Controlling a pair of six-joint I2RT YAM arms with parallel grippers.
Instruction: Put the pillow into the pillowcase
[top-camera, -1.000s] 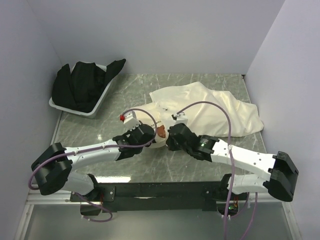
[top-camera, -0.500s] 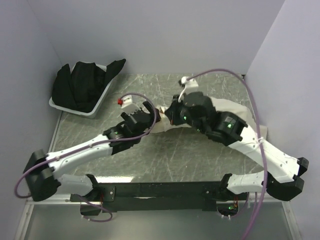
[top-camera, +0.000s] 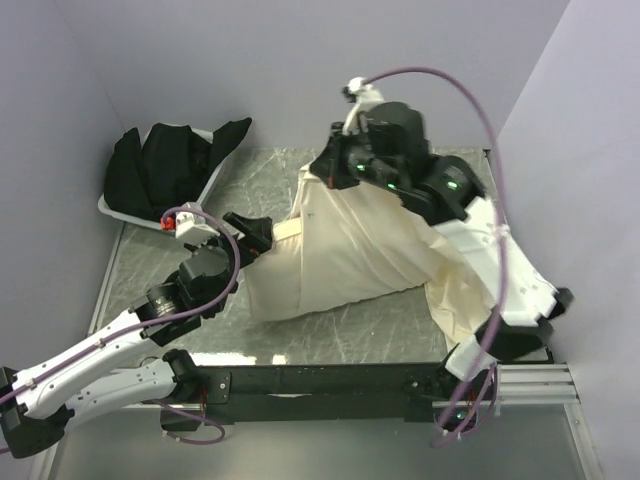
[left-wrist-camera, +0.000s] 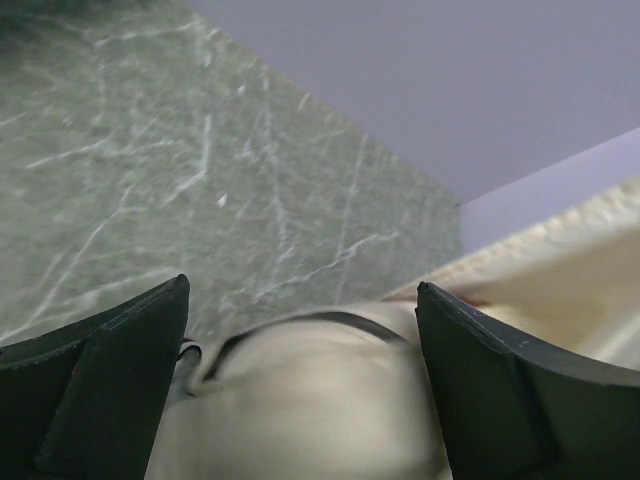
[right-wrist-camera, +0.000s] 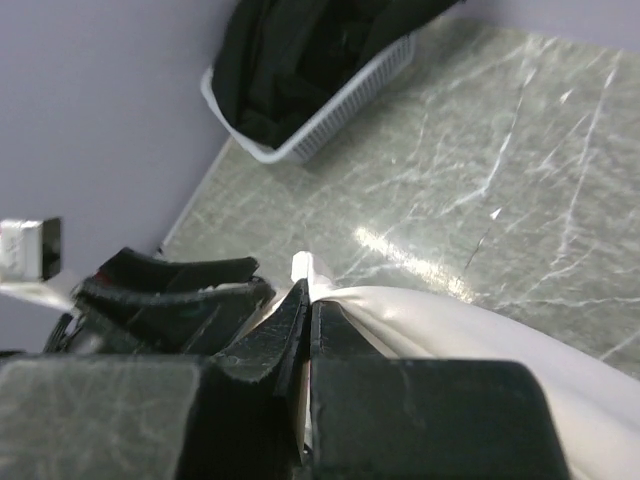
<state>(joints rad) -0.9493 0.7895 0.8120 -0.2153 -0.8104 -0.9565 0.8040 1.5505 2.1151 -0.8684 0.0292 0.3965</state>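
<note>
My right gripper (top-camera: 333, 172) is raised high at the back and is shut on a fold of the cream pillowcase (top-camera: 350, 240). The cloth hangs from it in a broad sheet down to the table. In the right wrist view the jaws are pressed together on a cloth edge (right-wrist-camera: 318, 272). My left gripper (top-camera: 250, 232) is open at the sheet's left edge, not gripping anything. Between its fingers (left-wrist-camera: 110, 370) lies a blurred cream bulk (left-wrist-camera: 320, 400). I cannot tell whether that is pillow or case. The pillow does not show apart from the cloth.
A white basket (top-camera: 195, 215) full of bundled black cloth (top-camera: 160, 170) stands at the back left, also in the right wrist view (right-wrist-camera: 330, 95). Grey walls close in the marble table (top-camera: 350, 335) on three sides. Cloth trails down beneath the right arm (top-camera: 470, 310).
The right gripper has risen from the table to high at the back, pulling the cream cloth up with it. The left gripper has opened, let go and drawn back to the left.
</note>
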